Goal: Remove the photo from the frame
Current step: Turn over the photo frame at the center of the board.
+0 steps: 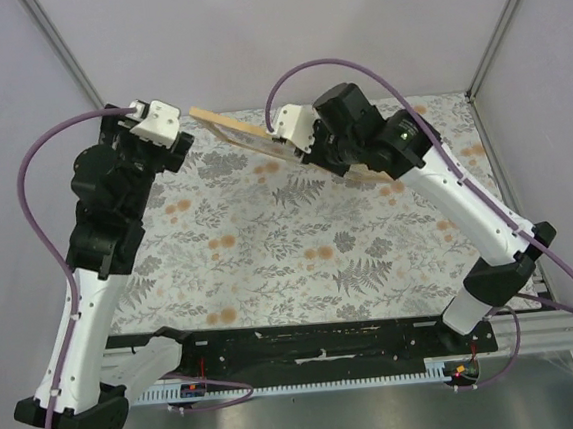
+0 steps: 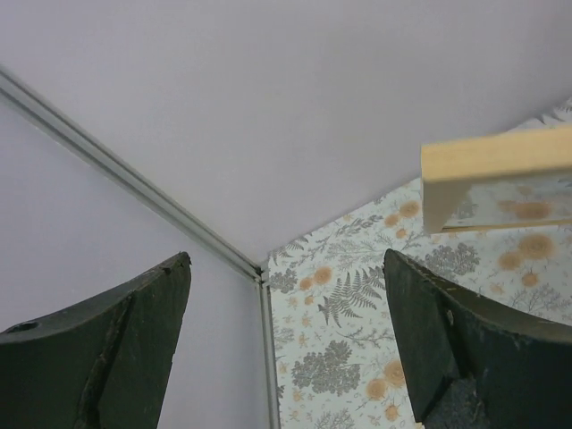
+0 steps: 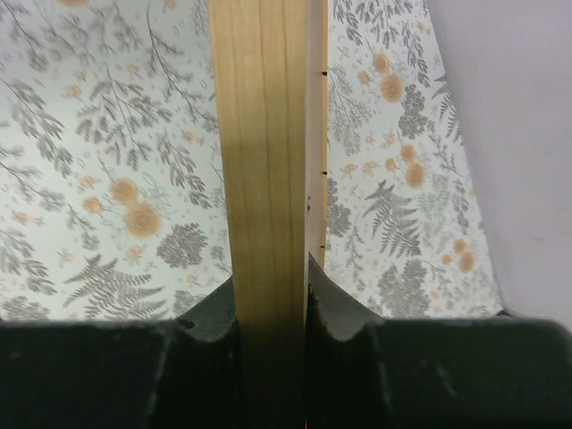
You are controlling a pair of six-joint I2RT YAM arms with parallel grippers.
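Plainly the right gripper (image 3: 273, 288) carries this step: its fingers are pinched tight on the thin wooden strip of the frame (image 1: 227, 127), which stands on edge and slants across the upper middle of the top view, above the floral cloth (image 1: 299, 243). The left gripper (image 2: 288, 261), at the upper left of that view, has its fingers spread wide with nothing between them. The frame's near corner hangs just beside it, at the upper right of its wrist view. The photo shows from no angle, so which face holds it is unclear. Done well, I judge, the right holds the frame steady while the left works at the back, not at the strip. The pale wall (image 2: 295, 98) and metal corner post (image 2: 265, 357) crowd the left side, and the right arm (image 1: 466, 199) hides the frame's far end.
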